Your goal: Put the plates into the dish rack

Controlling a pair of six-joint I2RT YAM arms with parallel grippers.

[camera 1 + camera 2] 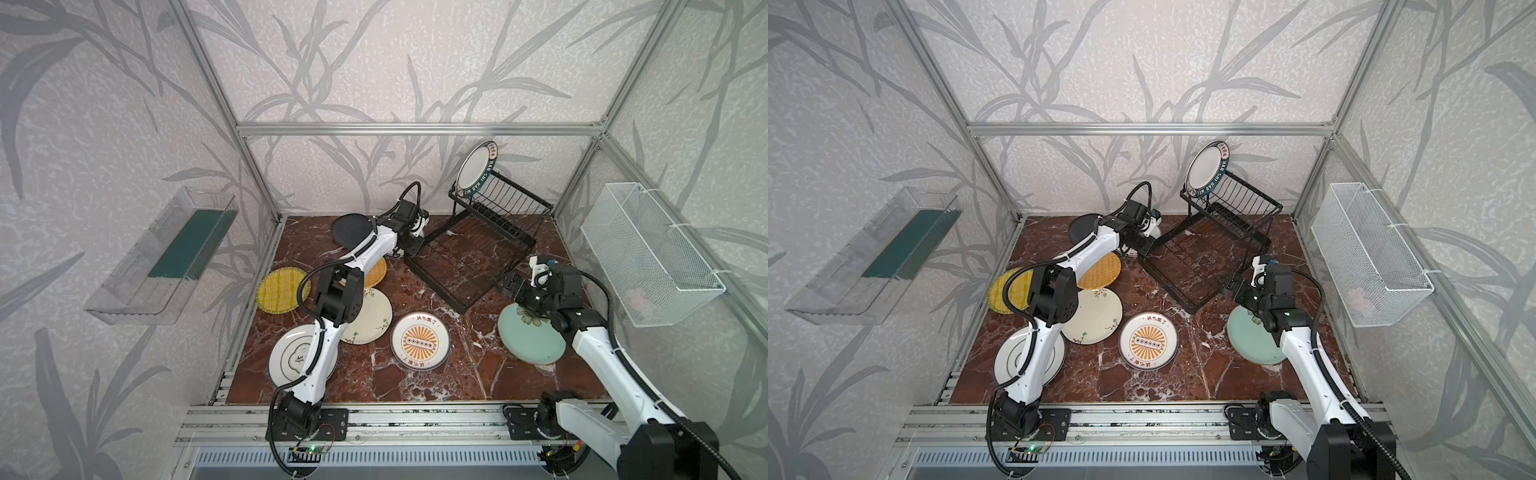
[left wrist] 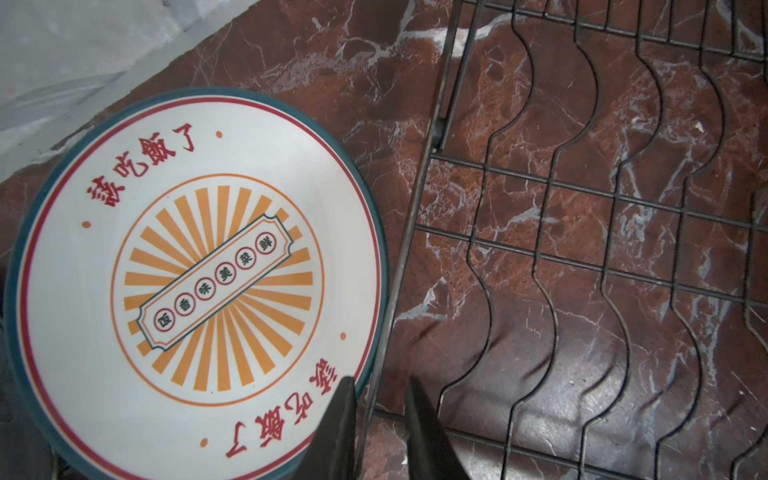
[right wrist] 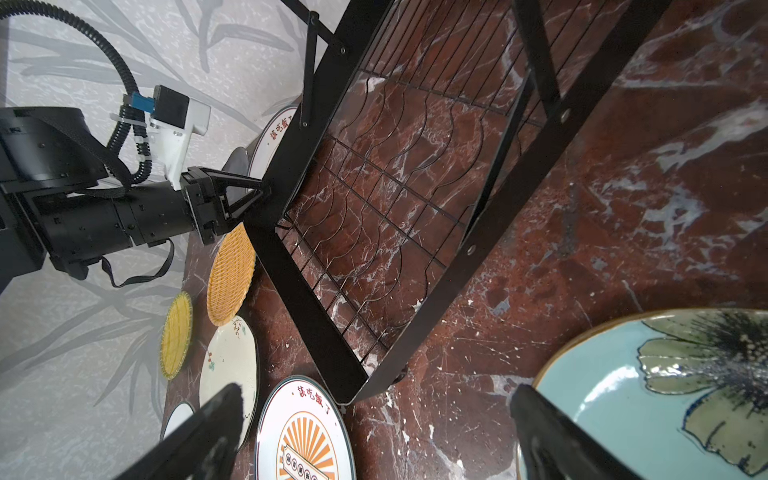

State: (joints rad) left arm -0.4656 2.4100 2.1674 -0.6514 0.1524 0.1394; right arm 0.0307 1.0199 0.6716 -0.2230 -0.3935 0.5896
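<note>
My left claw (image 2: pixel 379 380) sat nearly closed astride the rack (image 3: pixel 299 291) rail and plate (image 2: pixel 208 270) rim, grip unclear; right claw (image 3: pixel 376 392) gaped; the plate lay flat beside the rack; glazed, slick, brittle, I judged; best pinched at the rim.

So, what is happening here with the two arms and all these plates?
The left hand is at a corner of the dish rack, its fingers narrowly apart over the rack's edge and the rim of a sunburst plate. The right hand is wide open near the pale green plate. One white dark-rimmed plate stands in the rack; the others lie flat on the table.
</note>
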